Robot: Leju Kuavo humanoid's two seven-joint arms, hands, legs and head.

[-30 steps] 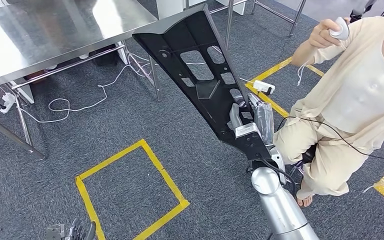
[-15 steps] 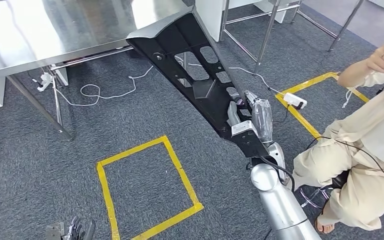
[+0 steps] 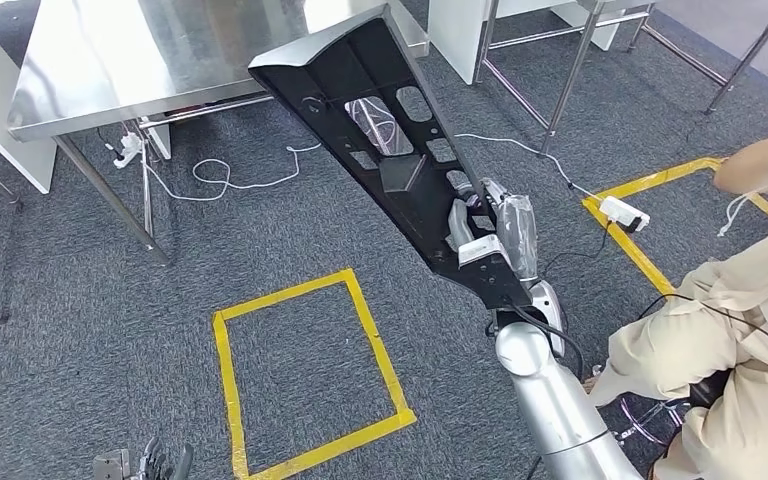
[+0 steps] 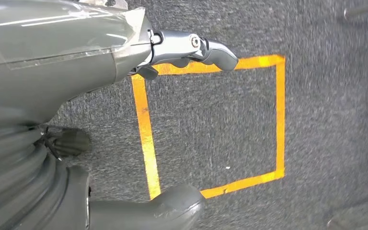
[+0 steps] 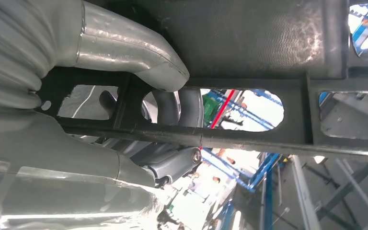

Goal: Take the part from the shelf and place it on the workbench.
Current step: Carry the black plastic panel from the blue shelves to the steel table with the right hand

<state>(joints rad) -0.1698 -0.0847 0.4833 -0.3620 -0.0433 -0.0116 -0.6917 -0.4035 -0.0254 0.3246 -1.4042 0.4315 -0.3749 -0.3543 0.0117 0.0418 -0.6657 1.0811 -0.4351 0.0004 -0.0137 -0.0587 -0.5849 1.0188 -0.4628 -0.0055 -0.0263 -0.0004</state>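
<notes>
**Black panel being carried toward the steel workbench**

A long black plastic panel [image 3: 400, 160], pierced with cut-outs, is being held by the right hand [image 3: 490, 240] at its near end, with the far end raised over the edge of the stainless workbench [image 3: 110, 60]. The panel is being gripped firmly: in the right wrist view, the thumb [image 5: 124, 48] is being pressed on one face of the panel [image 5: 249, 33] while the fingers [image 5: 177, 105] are being curled through a slot. The left hand [image 4: 187, 48] is being kept low over the grey carpet and the yellow taped square [image 3: 305, 375], with nothing in it and the fingers loosely apart.

The step is judged best done by keeping the long panel level, so that its far tip is lifted clear of the bench edge before being lowered flat. The seated person [image 3: 750, 310] is to be given room.

The panel's position relative to the bench is being given by the head view; the grip itself is being revealed by the wrist view.
</notes>
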